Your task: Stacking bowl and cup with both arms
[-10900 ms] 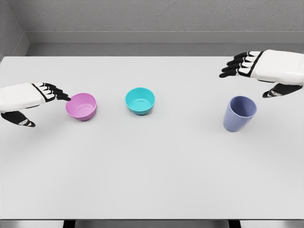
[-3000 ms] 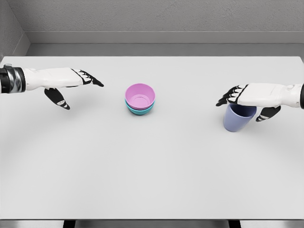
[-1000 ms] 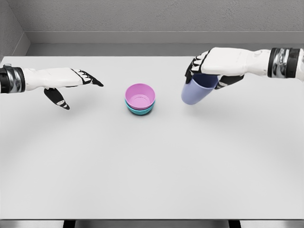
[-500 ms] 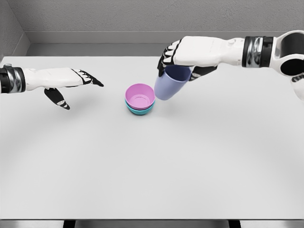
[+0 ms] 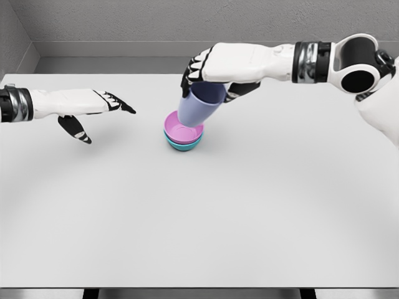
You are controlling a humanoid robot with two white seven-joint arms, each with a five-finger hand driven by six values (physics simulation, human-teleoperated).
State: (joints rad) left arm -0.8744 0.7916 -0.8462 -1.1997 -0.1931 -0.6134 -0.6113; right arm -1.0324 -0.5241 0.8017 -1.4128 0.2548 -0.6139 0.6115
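Right hand (image 5: 209,68), reaching in from the upper right of the frame, grasps the lavender cup (image 5: 198,105) by its rim, tilted, right over the pink bowl (image 5: 185,131). That bowl sits nested in the teal bowl (image 5: 182,146) at upper centre of the white table (image 5: 199,218). Left hand (image 5: 93,106) hovers at upper left, fingers released and spread.
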